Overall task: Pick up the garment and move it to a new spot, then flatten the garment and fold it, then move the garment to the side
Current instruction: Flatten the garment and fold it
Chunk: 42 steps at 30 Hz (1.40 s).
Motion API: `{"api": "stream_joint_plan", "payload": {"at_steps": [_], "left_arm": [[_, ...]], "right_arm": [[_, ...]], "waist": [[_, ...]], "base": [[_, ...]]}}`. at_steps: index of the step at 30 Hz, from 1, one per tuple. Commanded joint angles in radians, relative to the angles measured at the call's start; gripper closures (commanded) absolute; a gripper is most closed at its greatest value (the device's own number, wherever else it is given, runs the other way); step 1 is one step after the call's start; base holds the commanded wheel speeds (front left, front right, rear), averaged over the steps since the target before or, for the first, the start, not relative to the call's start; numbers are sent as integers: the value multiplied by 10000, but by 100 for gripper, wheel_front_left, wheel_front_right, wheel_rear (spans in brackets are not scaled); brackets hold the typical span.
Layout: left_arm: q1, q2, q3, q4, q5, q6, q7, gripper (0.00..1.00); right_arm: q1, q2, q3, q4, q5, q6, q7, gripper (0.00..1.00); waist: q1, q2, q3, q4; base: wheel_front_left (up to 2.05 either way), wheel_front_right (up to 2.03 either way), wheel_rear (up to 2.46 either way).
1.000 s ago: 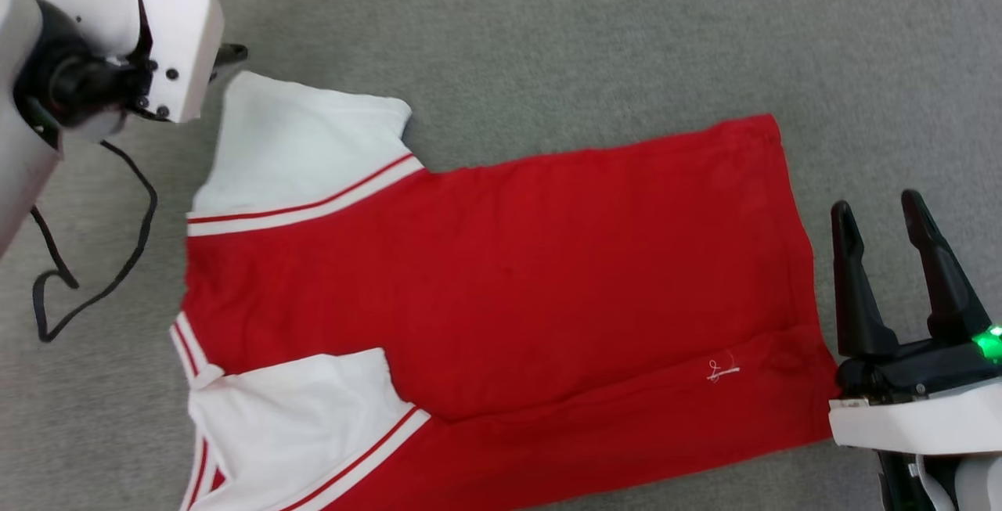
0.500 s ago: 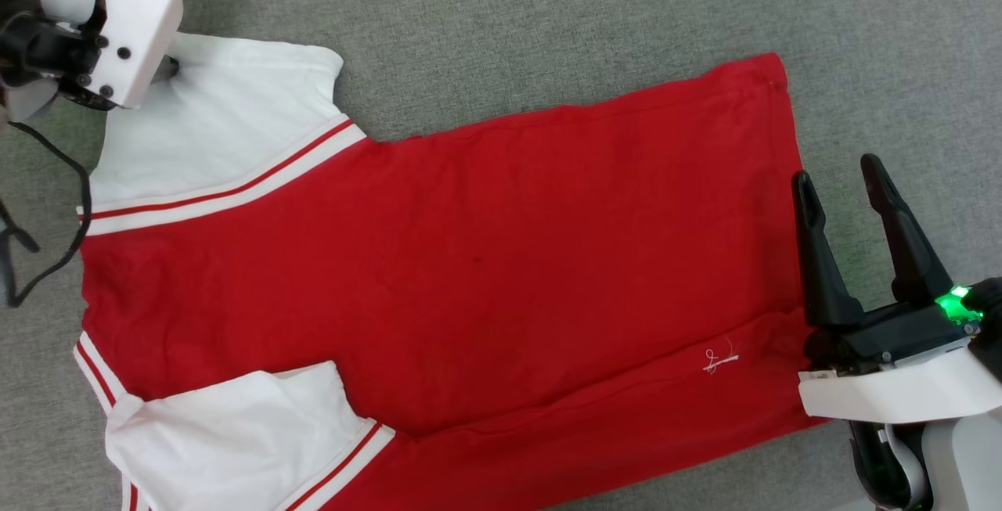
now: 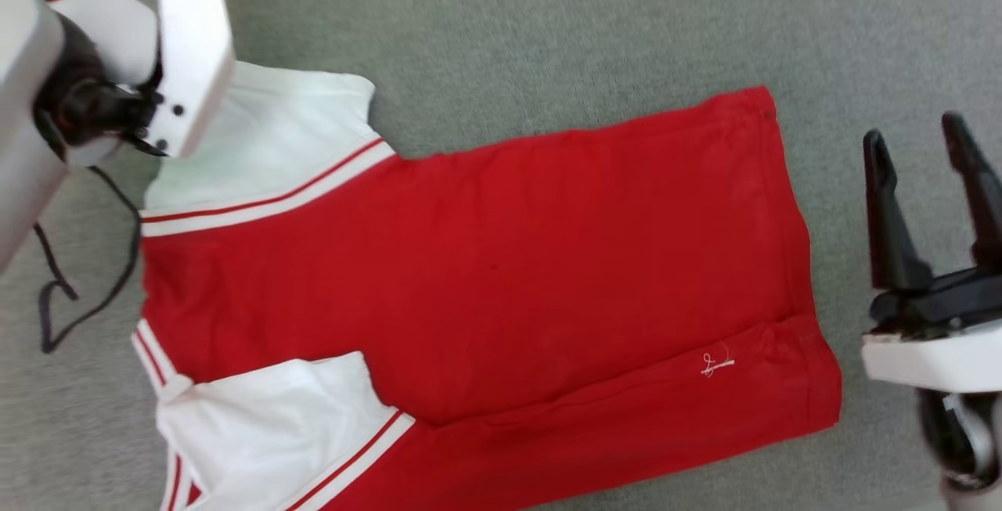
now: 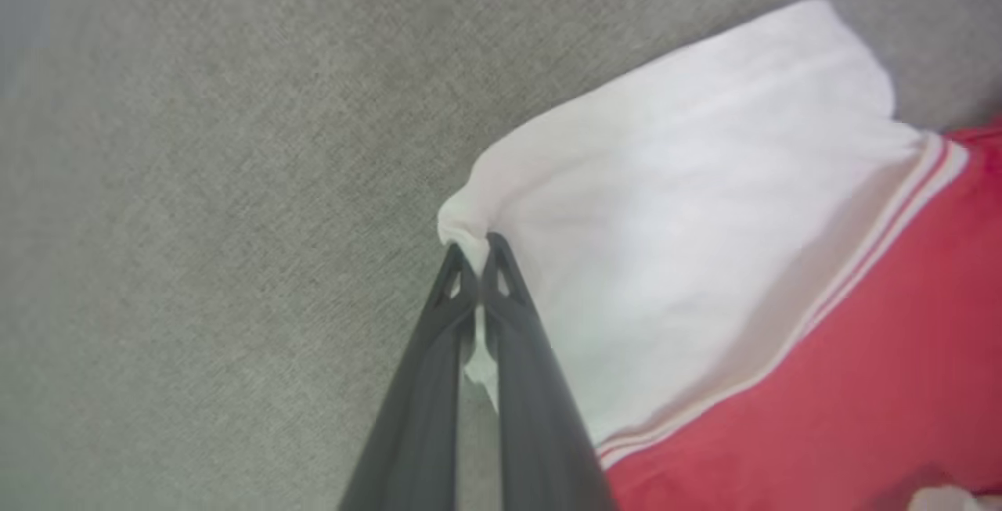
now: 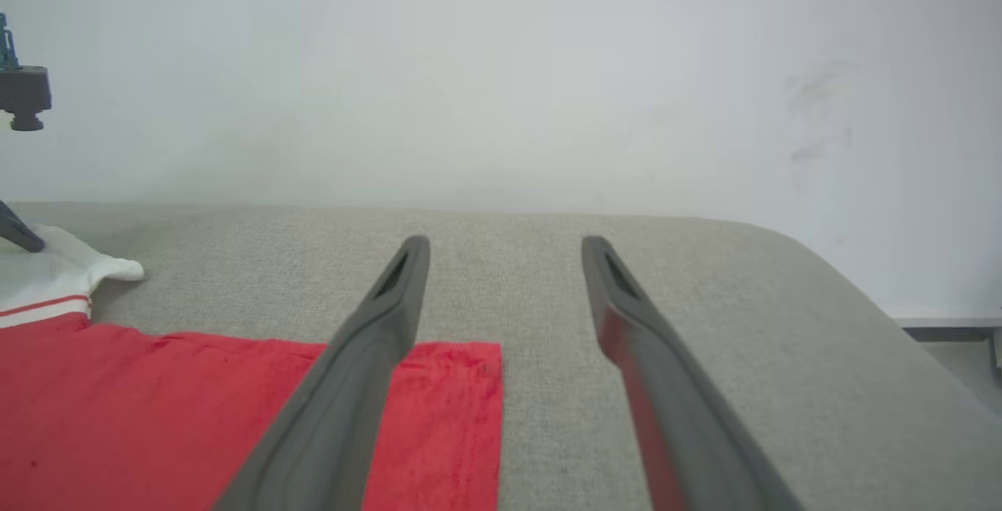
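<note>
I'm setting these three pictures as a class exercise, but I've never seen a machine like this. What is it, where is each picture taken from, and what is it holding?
It is a robot with two arms, each ending in a pair of long dark jaws. The wide picture comes from a camera on its head, looking down. The other two come from cameras on its wrists, looking along the jaws. A red, short-sleeved garment lies spread on a grey fabric surface. In the left wrist picture, the left jaws are shut on a corner of its far white sleeve. The right jaws stand open beside the garment's hem, holding nothing.
</note>
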Motion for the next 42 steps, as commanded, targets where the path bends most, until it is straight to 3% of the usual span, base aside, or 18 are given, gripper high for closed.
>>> {"api": "stream_joint_plan", "payload": {"at_steps": [1,6,15,17,23,27,32,42], "left_arm": [[210,-69,-71,-202,-23,-60,-224,100],[531,-98,-217,-862,-146,-115,-685,100],[891,-130,-397,-1843,-144,-147,-1359,100],[901,-135,-396,-1927,-145,-139,-1418,100],[698,-264,-428,-2308,2,-139,-1703,100],[508,-374,-477,-2495,80,-144,-1873,100],[280,-524,-553,-2643,205,-151,-2135,100],[-43,-521,-909,-2680,183,-148,-2695,100]], "right_arm": [[-266,-206,-219,-304,-207,-6,247,0],[-1057,-1252,-223,-731,-305,-6,1742,0],[-3152,-4156,1365,-130,1923,-6,7669,0],[-3396,-4397,1622,-4,2242,-6,8285,0],[-4864,-5590,3034,740,3618,-6,11623,0],[-5596,-5899,3696,1239,4067,-6,13046,0],[-6106,-5777,4117,1826,4403,-6,13981,0],[-5623,-5512,4979,2597,4729,-4,13885,0]], "waist": [[-1,0,-663,359],[-1,0,-1237,731],[-1,0,-1420,1293],[-1,0,-1394,1343],[-1,0,-1039,1723],[-1,0,-690,2009],[-1,0,-231,2343],[-1,0,390,2720]], "base": [[0,0,0],[0,0,0],[0,0,0],[0,0,0],[0,0,0],[0,0,0],[0,0,0],[0,0,0]]}}
